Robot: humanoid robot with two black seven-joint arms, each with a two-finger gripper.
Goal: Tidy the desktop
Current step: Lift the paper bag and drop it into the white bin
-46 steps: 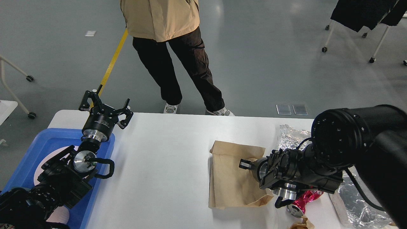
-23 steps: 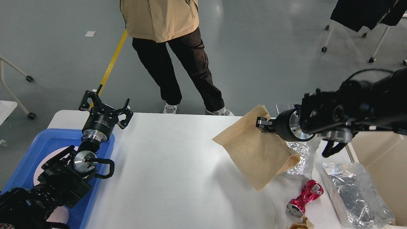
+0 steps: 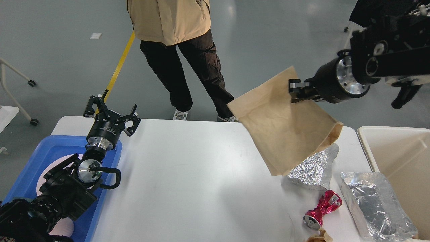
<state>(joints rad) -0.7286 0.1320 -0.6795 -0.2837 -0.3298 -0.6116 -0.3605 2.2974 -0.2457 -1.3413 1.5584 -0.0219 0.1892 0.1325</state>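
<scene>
Two pincers: right gripper (image 3: 293,90) is pinched on the upper edge of the brown paper bag (image 3: 285,127); left gripper (image 3: 111,117) stands spread wide and empty over the far left corner.
Bag, handling: I judge it light and limp, a flat creased paper sack that hangs slack from one edge; it would tear or slip if tugged, so a grip on the folded rim suits it.
Bag, place: in the air above the far right part of the desktop (image 3: 188,174), its lowest corner just over the crumpled foil (image 3: 314,169).
Foil: thin, shiny, sharply creased, probably weightless and springy.
Crushed can (image 3: 322,208): red metal, pinched at the waist, lying near right; best taken across that waist.
Silver wrapper (image 3: 376,205): glossy soft foil, likely slippery.
Cream bin (image 3: 396,151): rigid, at the right edge.
Blue tray (image 3: 43,154): smooth hard plastic, left.
Desktop: white, smooth, broad, under everything.
</scene>
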